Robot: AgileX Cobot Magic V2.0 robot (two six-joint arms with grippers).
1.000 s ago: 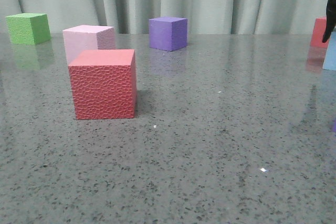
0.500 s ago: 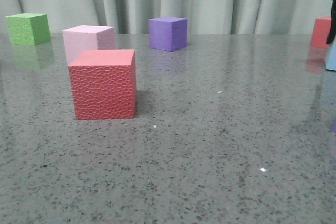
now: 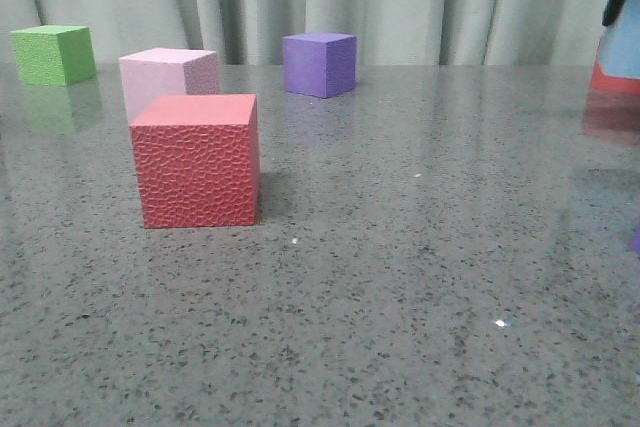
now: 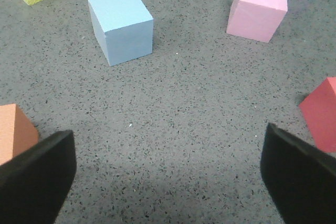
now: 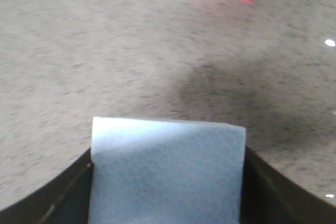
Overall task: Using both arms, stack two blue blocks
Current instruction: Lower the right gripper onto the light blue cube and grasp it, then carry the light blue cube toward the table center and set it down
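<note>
One light-blue block (image 5: 167, 174) fills the space between the fingers of my right gripper (image 5: 166, 182), which is shut on it and holds it above the table. In the front view that block (image 3: 622, 55) shows at the far right edge under the black right gripper (image 3: 622, 9). The other blue block (image 4: 121, 25) rests on the table in the left wrist view, well ahead of my left gripper (image 4: 168, 174). The left gripper stands open with bare table between its black fingers (image 4: 35, 179).
A big textured red cube (image 3: 197, 160) stands left of centre with a pink cube (image 3: 167, 78) behind it. A green cube (image 3: 53, 53) sits at the far left and a purple cube (image 3: 320, 63) at the back. A red cube (image 3: 610, 80) lies behind the held block. An orange cube (image 4: 14, 132) is beside the left finger.
My right gripper has lifted the blue block off the table, upward along the right edge of the front view. The other cubes have not moved.
</note>
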